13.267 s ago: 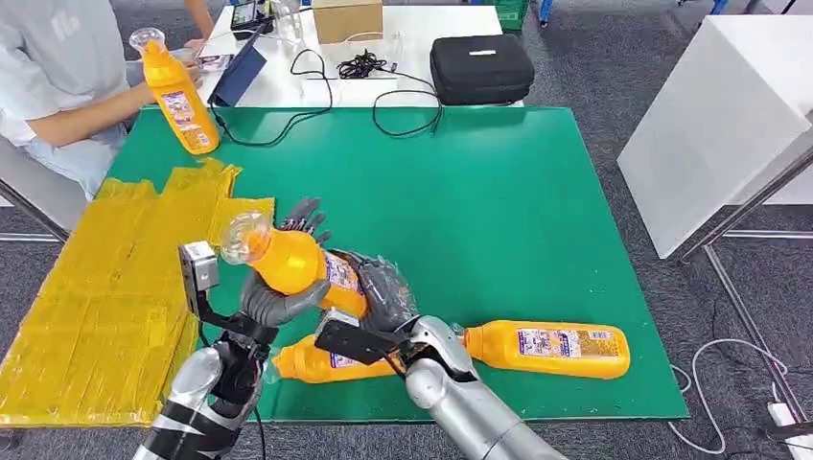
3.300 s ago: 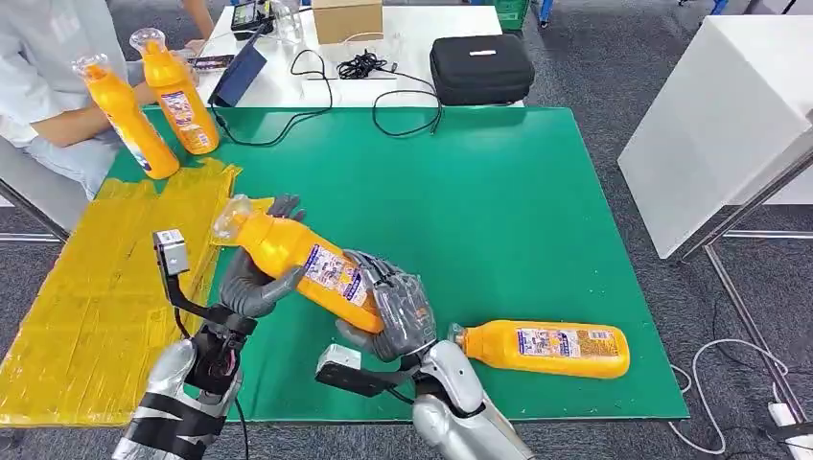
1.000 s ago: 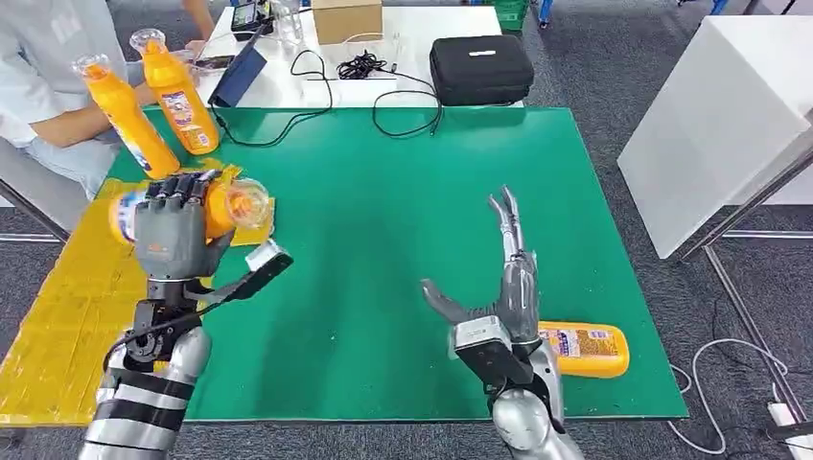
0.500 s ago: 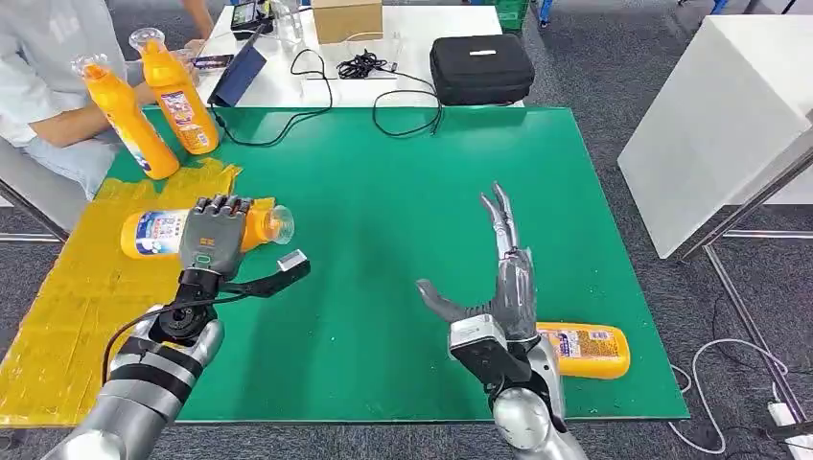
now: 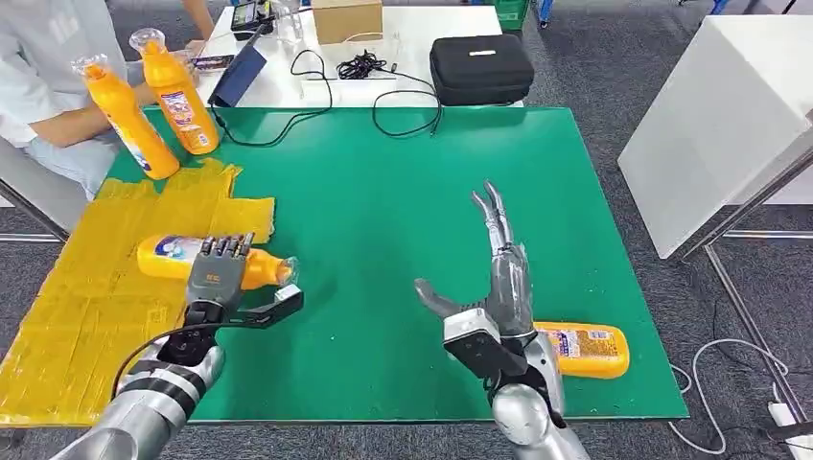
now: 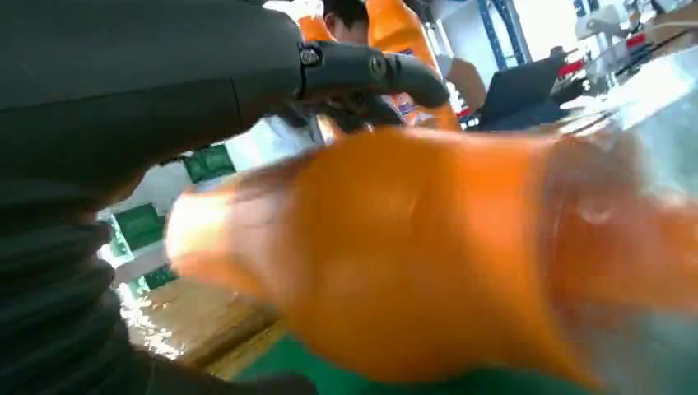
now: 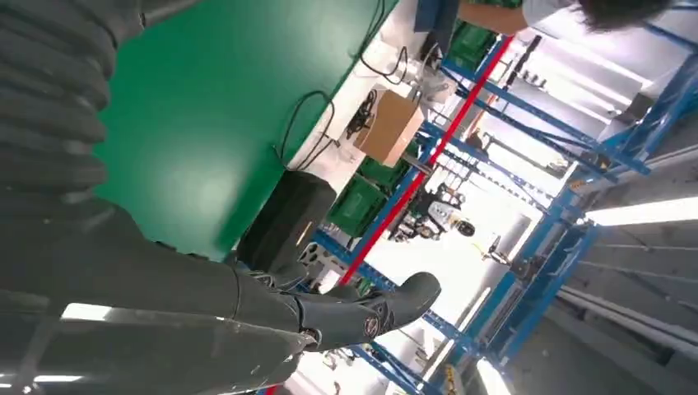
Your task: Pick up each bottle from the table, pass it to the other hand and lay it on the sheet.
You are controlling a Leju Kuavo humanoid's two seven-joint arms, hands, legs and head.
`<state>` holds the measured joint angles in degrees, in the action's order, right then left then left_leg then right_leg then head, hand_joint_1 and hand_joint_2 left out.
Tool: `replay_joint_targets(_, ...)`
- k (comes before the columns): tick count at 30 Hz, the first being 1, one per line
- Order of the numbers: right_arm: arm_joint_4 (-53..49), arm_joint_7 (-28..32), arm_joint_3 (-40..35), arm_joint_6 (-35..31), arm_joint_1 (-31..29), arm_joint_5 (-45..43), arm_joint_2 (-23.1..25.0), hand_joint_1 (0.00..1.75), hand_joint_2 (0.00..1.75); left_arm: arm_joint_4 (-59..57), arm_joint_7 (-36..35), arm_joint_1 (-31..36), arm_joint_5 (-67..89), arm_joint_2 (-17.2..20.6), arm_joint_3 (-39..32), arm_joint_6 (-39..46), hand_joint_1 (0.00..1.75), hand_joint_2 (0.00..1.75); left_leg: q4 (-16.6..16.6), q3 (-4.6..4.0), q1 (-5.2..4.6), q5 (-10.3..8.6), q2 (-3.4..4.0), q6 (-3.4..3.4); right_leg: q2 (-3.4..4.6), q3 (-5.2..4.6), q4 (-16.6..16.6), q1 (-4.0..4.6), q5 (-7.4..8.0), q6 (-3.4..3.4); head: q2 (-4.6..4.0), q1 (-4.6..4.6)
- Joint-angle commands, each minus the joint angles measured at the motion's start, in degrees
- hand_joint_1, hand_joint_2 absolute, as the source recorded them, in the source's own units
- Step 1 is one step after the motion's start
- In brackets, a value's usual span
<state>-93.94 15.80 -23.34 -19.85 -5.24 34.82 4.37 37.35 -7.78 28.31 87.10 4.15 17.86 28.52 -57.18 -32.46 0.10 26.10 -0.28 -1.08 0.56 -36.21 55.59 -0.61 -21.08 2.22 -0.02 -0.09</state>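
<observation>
An orange bottle [image 5: 169, 255] lies on its side low over the right part of the yellow sheet [image 5: 86, 297], its clear cap pointing out over the green table [image 5: 403, 192]. My left hand [image 5: 217, 274] grips it from above around the neck end. In the left wrist view the bottle [image 6: 411, 247] is a close orange blur under my fingers [image 6: 370, 70]. My right hand [image 5: 499, 278] stands open above the table, fingers stretched upward and holding nothing. A second orange bottle [image 5: 587, 347] lies on the table at the front right, just beside my right wrist.
A person at the back left is behind one upright orange bottle [image 5: 120, 120], beside another upright bottle [image 5: 180, 96] at the table's corner. Behind the green table, a white table carries a black case [image 5: 479, 65], cables and a cardboard box [image 5: 347, 19]. A white cabinet [image 5: 719, 125] stands at the right.
My left hand has come down and to the left, with the bottle now just over the sheet. The right hand has opened and moved up and away to the right.
</observation>
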Motion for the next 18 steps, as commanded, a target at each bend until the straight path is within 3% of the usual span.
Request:
replay_joint_targets(1, 4.7, -0.7, -0.9, 0.5, -2.7, 0.3, -0.9, 0.00, 1.75, -9.5, 1.8, 2.6, -3.1, -2.2, -5.7, 2.6, 0.00, 1.75, 0.1, 0.24, 0.02, 0.06, 0.11, 0.03, 0.07, 0.23, -0.1, 0.02, -0.01, -0.03, 0.00, 0.00)
replay_joint_targets(4, 4.7, -0.7, -0.9, 0.5, -2.7, 0.3, -0.9, 0.00, 1.75, -9.5, 1.8, 2.6, -3.1, -2.2, -5.7, 2.6, 0.00, 1.75, 0.0, 0.24, 0.02, 0.05, 0.09, 0.03, 0.03, 0.24, -0.1, 0.03, -0.02, -0.05, 0.00, 0.00)
replay_joint_targets(7, 4.6, -1.0, -0.9, 0.1, -2.2, 0.7, -1.2, 0.00, 1.75, -6.4, 7.4, 1.4, -10.0, -3.7, -10.3, 6.2, 0.00, 1.75, 0.1, 0.32, 0.04, 0.08, 0.06, 0.05, -0.01, 0.32, -0.1, 0.05, -0.06, -0.06, 0.00, 0.00)
replay_joint_targets(13, 4.6, -1.0, -0.9, 0.1, -2.1, 0.7, -1.3, 0.00, 1.75, -6.4, 7.3, 1.5, -10.0, -3.7, -10.3, 6.0, 0.00, 1.75, 0.0, 0.30, 0.04, 0.09, 0.01, 0.03, -0.05, 0.32, -0.1, 0.06, -0.08, -0.04, 0.00, 0.00)
replay_joint_targets(18, 3.8, -1.9, -0.8, -0.8, -0.6, 3.6, -2.6, 0.00, 1.75, 11.8, 21.2, -3.5, -30.4, -6.6, -15.6, 6.7, 0.00, 1.75, 0.0, 0.29, 0.06, 0.12, 0.00, 0.02, -0.08, 0.34, -0.1, 0.08, -0.10, -0.03, 0.00, 0.00)
